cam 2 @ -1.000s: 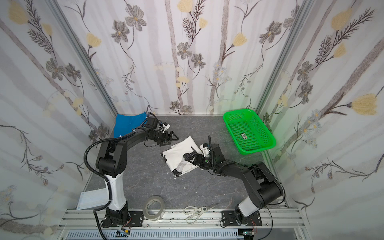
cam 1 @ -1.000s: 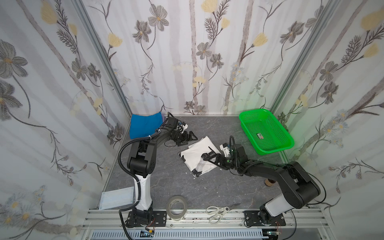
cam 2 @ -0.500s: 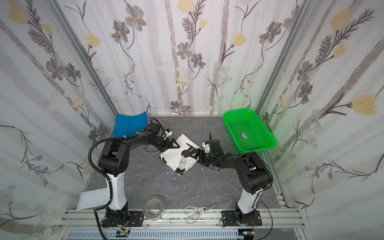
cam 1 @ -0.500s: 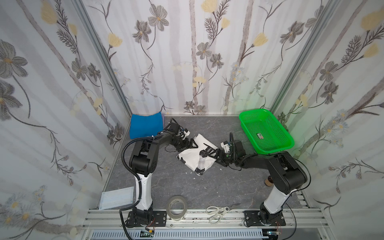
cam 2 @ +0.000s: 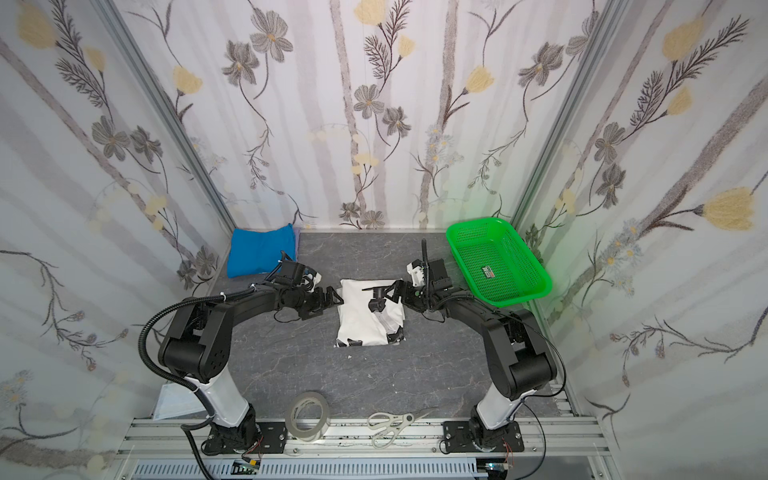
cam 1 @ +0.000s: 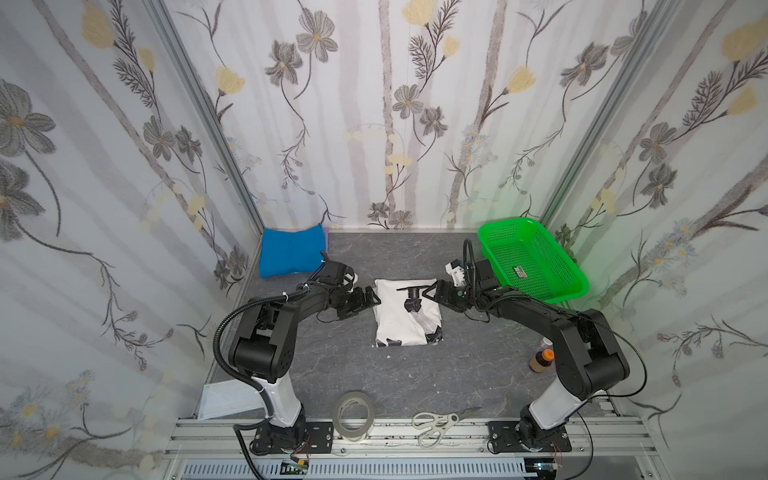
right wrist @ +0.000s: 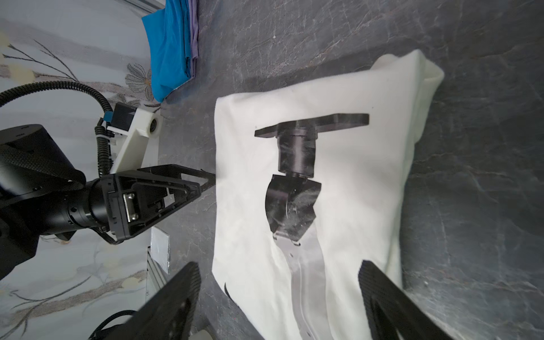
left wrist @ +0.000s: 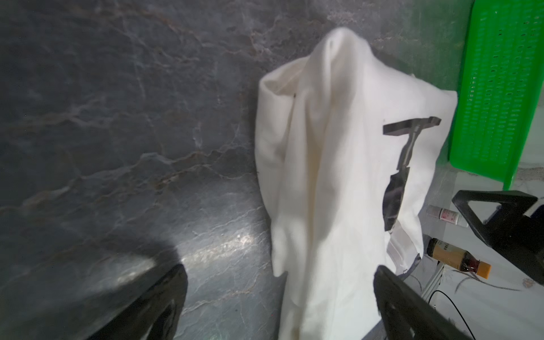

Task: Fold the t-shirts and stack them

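A folded white t-shirt (cam 1: 405, 316) with a black-and-grey robot-arm print lies flat on the dark table in both top views. My left gripper (cam 1: 374, 300) is low at its left edge and my right gripper (cam 1: 432, 291) at its right edge, tips facing each other. Both are open and hold nothing. The left wrist view shows the white t-shirt (left wrist: 332, 176) running between my left gripper's (left wrist: 279, 297) spread fingers. In the right wrist view it (right wrist: 353, 182) lies under my right gripper (right wrist: 278, 294). A folded blue t-shirt (cam 1: 291, 251) sits at the back left corner.
A green mesh basket (cam 1: 536, 232) stands at the back right, close to my right arm. Two small bottles (cam 1: 540, 360) stand by the right arm's base. A tape roll (cam 1: 353, 415), scissors (cam 1: 440, 422) and a pale sheet (cam 1: 224, 401) lie along the front edge.
The white t-shirt has turned from a diagonal lie to square with the table. The left gripper came forward from near the blue t-shirt to the shirt's left edge; the right gripper drew back to its right edge.
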Robot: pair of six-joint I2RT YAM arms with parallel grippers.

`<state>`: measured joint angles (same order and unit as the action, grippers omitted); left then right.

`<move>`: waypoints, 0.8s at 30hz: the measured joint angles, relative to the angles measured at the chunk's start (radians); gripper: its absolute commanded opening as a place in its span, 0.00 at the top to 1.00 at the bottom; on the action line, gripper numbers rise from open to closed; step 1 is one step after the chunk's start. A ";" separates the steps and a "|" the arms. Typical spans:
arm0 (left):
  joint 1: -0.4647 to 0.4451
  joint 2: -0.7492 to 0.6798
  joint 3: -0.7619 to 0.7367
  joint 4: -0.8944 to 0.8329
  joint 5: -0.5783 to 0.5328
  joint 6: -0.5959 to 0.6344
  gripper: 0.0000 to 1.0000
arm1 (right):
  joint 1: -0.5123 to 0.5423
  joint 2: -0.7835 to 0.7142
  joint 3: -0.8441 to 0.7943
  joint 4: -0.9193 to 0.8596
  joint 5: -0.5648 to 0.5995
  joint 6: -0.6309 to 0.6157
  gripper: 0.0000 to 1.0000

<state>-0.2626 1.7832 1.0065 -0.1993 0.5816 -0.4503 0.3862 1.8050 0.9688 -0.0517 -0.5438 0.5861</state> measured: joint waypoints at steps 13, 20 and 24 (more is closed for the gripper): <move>-0.054 0.051 -0.047 0.224 0.101 -0.096 0.02 | 0.013 0.175 0.029 0.018 -0.062 -0.021 0.16; -0.075 0.066 -0.089 0.336 0.101 -0.139 0.09 | 0.012 0.258 0.056 0.102 -0.134 -0.010 0.16; -0.095 0.092 -0.104 0.426 0.109 -0.177 0.12 | 0.012 0.270 0.062 0.119 -0.147 -0.011 0.16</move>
<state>-0.3573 1.8755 0.9028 0.2264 0.6903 -0.6277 0.3981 2.0750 1.0306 0.0673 -0.6910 0.5751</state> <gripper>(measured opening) 0.896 0.840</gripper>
